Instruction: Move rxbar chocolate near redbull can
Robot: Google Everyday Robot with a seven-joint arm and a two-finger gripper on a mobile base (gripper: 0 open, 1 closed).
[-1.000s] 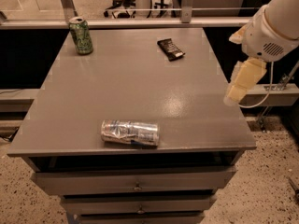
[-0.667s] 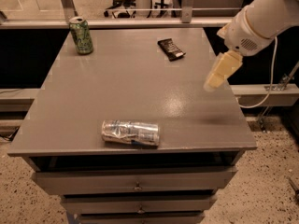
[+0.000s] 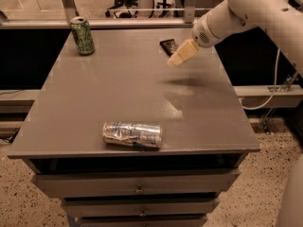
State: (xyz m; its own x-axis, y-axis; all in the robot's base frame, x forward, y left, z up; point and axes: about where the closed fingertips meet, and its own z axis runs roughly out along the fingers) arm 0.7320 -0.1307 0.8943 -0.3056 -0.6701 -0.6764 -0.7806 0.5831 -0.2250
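The rxbar chocolate is a small black bar lying flat at the far right of the grey table; my gripper partly covers it. The redbull can lies on its side near the front edge, silver and blue. My gripper hangs above the table just in front of and to the right of the bar, at the end of the white arm that reaches in from the right.
A green can stands upright at the far left corner. Drawers run below the tabletop. A rail runs along the table's back edge, with chair legs behind it. A cable hangs at the right.
My arm has swung from the table's right edge toward the far side and left. My gripper now hovers beside the rxbar chocolate. The cans and the bar have not moved.
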